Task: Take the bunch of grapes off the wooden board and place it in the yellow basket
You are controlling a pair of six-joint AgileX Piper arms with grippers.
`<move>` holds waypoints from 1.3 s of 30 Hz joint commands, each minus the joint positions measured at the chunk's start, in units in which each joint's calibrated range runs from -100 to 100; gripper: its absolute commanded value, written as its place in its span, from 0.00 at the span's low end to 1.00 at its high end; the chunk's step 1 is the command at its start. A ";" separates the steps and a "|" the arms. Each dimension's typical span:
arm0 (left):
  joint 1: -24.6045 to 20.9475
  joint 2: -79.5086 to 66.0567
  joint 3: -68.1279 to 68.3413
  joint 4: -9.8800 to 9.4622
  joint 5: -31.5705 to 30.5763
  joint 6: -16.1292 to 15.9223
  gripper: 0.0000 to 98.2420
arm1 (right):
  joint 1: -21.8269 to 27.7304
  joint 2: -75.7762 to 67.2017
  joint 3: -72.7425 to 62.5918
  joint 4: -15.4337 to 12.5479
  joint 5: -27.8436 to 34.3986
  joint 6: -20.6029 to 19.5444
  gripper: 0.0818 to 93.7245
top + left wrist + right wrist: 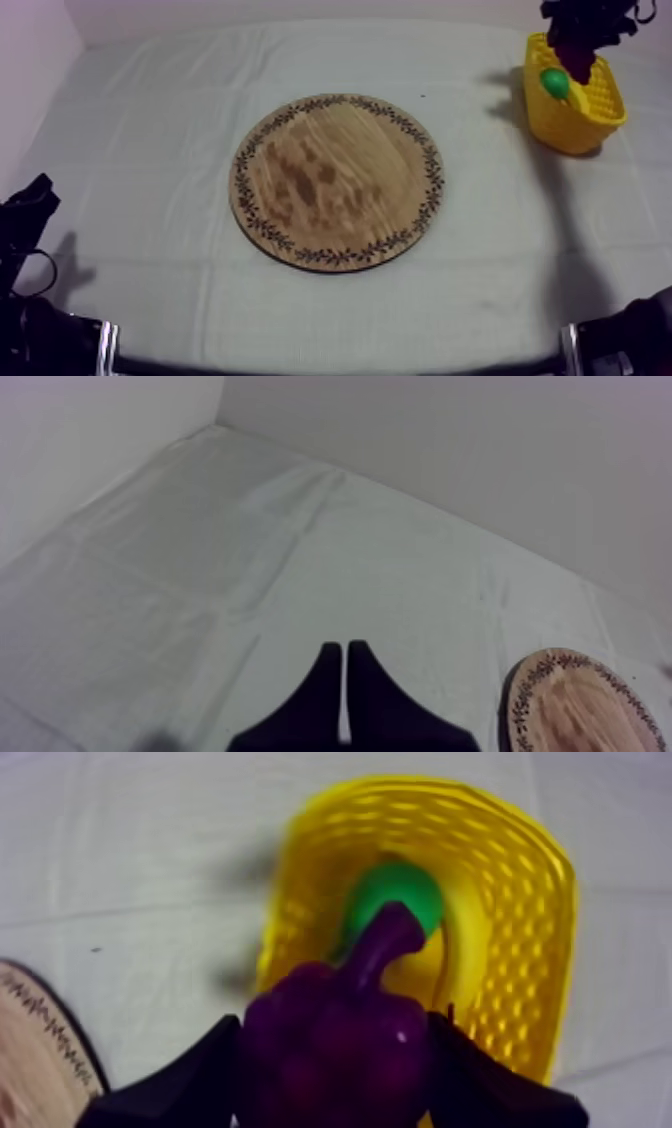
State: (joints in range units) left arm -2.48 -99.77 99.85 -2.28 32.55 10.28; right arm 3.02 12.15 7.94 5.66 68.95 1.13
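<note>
Purple against yellow, the bunch of grapes (pixel 330 1032) hangs clamped between the two black fingers of the right gripper (pixel 333 1082), just above the open mouth of the yellow basket (pixel 510 882), which stands at the far right of the table (pixel 150 150). A green toy fruit (pixel 400 892), possibly the pear, lies inside the basket, right under the stem end of the grapes. The round wooden board (pixel 336 180) sits bare in the middle of the table, well apart from the basket. The pick-up looks done and the carry all but finished; the step in hand is the placing. By my judgement the next move calls for an opening of the fingers; a release near the green fruit may let the grapes roll against it, so a spot beside it would be safer. The left gripper (pixel 345 686) rests low at the near left, fingers pressed together on nothing, the board's rim well off to its right.
</note>
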 commanded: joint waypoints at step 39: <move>-0.01 0.03 0.04 0.01 0.03 0.00 0.00 | -5.29 -52.96 41.29 -2.47 -10.19 -3.45 0.12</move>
State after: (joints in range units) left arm -2.48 -99.77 99.85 -2.28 32.55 10.28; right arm -1.68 -29.08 42.74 2.89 58.79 -1.94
